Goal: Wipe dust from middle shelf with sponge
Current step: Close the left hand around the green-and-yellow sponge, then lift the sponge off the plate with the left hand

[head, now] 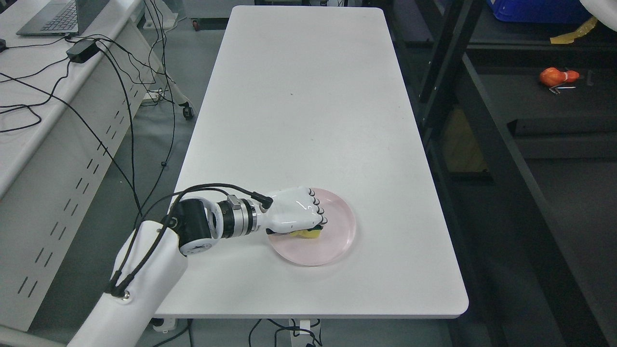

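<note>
Left hand (296, 212) grips a yellow sponge (309, 234), lying left-right, over the pink plate (337, 241).

A yellow sponge (310, 234) is seen lying on a pink round plate (337, 241), toward the plate's left side, near the front edge of the white table (308, 96). Most of it is covered from above; only a yellow edge is visible.

My white left hand (295, 212) covering most of the yellow sponge (311, 234) — only an edge showing, contact of my fingertips unclear, blue plastic bin (535, 10) cut off by the top edge, grey laptop (53, 17) cropped at upper left — screen unseen
</note>
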You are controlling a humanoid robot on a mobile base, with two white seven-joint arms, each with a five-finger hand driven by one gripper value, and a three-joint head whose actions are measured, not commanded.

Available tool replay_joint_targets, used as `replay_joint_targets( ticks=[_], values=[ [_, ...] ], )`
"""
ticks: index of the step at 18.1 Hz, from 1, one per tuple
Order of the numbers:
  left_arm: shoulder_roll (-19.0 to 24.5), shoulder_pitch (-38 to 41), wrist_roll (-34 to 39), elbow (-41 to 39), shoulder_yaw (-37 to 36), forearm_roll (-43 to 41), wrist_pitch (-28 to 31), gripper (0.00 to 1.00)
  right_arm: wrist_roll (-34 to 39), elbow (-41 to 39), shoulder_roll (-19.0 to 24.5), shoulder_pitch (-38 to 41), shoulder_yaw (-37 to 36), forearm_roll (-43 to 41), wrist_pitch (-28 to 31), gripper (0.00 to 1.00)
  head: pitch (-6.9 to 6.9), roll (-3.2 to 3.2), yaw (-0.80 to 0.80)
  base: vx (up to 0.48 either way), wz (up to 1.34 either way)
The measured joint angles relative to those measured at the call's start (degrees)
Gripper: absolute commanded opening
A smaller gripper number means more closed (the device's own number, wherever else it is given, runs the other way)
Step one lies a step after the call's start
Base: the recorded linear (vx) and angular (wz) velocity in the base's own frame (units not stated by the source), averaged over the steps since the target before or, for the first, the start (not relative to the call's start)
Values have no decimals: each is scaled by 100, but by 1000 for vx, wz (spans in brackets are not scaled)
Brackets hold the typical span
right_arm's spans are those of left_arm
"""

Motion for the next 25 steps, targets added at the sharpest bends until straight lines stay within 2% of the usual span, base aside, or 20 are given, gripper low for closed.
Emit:
replay_joint_targets(
  ticks=[1,4,8,11,15,17,19,25],
  values=[
    [-2,25,0,6,120,185,0,3,0,0,0,0,0,0,0,100,0,0,0,0,-11],
    [-27,75,-30,19,455,928,-13,3,0,0,0,0,0,0,0,100,0,0,0,0,0],
    [-241,280,-145,75,977,2613,345,0,0,0,0,0,0,1,0,100,0,0,0,0,0],
    [-503,611,-13,89,1498,4000,1150,1,0,0,0,0,0,2,0,100,0,0,0,0,0],
    [-735,924,1391,23,2106,5517,2639,0,0,0,0,-1,0,2,0,100,0,0,0,0,0],
    [-826,1127,1792,-60,2339,6146,2960,0,0,0,0,0,0,2,0,100,0,0,0,0,0],
    [-895,1354,1977,-157,2490,6617,3014,0,0,0,0,0,0,2,0,100,0,0,0,0,0],
    [-1055,1996,2077,-426,2746,7377,2433,0,0,0,0,0,-1,2,0,100,0,0,0,0,0]
  ],
)
